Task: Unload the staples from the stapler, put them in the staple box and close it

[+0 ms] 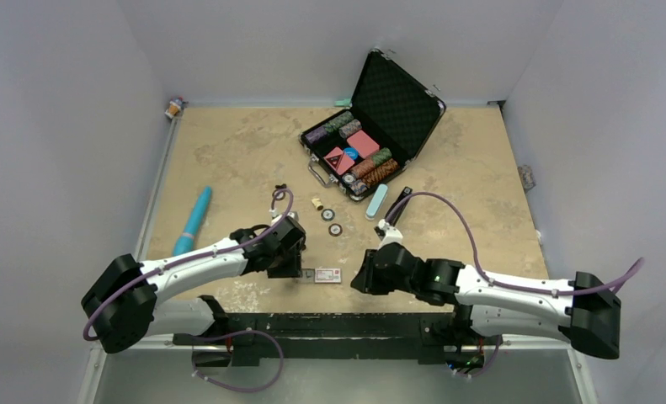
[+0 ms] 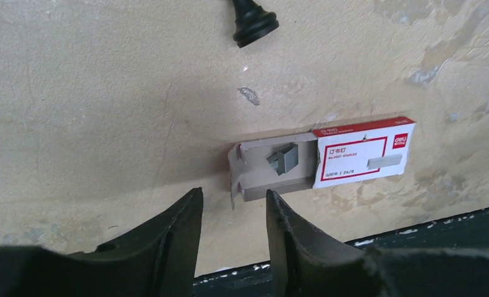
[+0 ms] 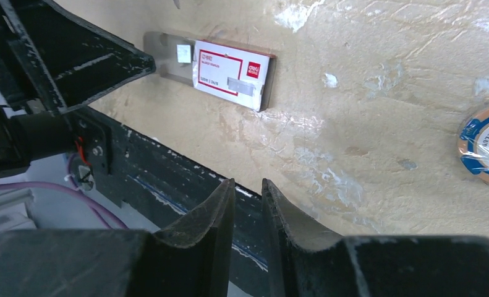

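Left claw [image 2: 232,195]: spread, nothing between its fingers, tips just short of the tray's open end, low over the counter's [image 1: 228,151] near edge.
Right claw [image 3: 249,182]: fingers a narrow slit apart, pinching nothing, hanging over the near edge and aimed at the box from its right.
Staples [image 2: 283,159]: a small grey strip lying in the tray, just ahead of the left claw.
Tray [image 2: 260,185]: grey card, standing out of the box end that faces the left edge.
Box [image 2: 359,151]: red and white, flat by the middle of the near edge, between the two claws.
Stapler [image 1: 400,205]: seemingly the slim black bar right of the counter's middle, partly mixed with the right arm's cable from above, well apart from both claws, just beside a teal case [image 1: 377,201].
Chips [image 1: 335,228]: two loose near the middle.
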You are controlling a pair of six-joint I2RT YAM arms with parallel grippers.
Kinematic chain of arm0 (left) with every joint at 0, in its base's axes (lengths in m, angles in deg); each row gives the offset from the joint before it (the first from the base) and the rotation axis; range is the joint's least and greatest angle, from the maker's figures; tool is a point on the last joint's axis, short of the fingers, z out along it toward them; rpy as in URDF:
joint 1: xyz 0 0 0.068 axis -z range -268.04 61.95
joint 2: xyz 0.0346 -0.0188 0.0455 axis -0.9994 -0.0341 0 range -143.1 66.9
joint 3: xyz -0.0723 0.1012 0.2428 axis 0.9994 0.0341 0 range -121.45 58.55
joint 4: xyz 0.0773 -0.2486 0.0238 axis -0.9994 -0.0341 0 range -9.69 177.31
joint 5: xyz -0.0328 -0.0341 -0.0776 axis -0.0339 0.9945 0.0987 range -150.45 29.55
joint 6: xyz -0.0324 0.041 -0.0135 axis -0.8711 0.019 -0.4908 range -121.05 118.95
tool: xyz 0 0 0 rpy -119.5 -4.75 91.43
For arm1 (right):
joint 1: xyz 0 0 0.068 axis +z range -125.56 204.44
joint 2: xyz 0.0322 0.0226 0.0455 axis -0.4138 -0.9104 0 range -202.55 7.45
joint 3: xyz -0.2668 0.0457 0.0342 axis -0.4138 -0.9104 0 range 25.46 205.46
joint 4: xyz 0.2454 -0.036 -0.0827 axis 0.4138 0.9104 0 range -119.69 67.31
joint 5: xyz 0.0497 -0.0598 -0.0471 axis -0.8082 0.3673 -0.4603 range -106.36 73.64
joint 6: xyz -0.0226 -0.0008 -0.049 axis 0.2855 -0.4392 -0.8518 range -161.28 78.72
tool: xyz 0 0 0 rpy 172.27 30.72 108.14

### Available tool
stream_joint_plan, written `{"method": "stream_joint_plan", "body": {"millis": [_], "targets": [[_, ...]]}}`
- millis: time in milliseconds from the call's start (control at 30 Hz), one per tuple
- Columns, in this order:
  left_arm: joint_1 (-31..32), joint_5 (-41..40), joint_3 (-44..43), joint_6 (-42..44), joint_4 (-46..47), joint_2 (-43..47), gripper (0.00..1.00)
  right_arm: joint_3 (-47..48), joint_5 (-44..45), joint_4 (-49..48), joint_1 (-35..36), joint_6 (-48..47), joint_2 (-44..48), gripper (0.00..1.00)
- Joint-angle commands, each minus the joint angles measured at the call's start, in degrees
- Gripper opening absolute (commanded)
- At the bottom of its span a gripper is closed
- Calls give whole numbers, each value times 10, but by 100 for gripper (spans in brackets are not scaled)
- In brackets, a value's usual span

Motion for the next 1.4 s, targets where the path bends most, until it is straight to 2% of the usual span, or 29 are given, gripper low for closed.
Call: {"method": "stream_joint_plan", "body": {"millis": [0, 67, 167, 233, 333, 367, 600, 967, 1367], "targets": [[-2, -6, 2, 11, -9, 7, 50, 17, -1, -26, 11, 5, -28, 26], [-2, -8, -2, 13, -19, 22, 51, 20, -1, -26, 14, 5, -38, 26], [-3, -23, -17, 18, -50, 52, 44, 24, 2, -26, 15, 5, -51, 24], [-3, -40, -24, 20, -77, 72, 33, 30, 5, -23, 17, 3, -63, 22], [-2, -81, -21, 10, -111, 102, 5, 42, 15, -11, 17, -2, -79, 18], [-3, -89, -14, 3, -116, 109, 0, 47, 19, -7, 17, -3, -85, 16], [-3, -86, 21, -6, -79, 102, 0, 80, 39, 15, 17, -9, -132, 0], [-3, -53, 36, 30, 16, 39, 0, 125, 66, 47, 17, -21, -225, 0], [-3, -34, 38, 46, 58, 7, 0, 167, 102, 54, 15, -36, -302, 0]]}}
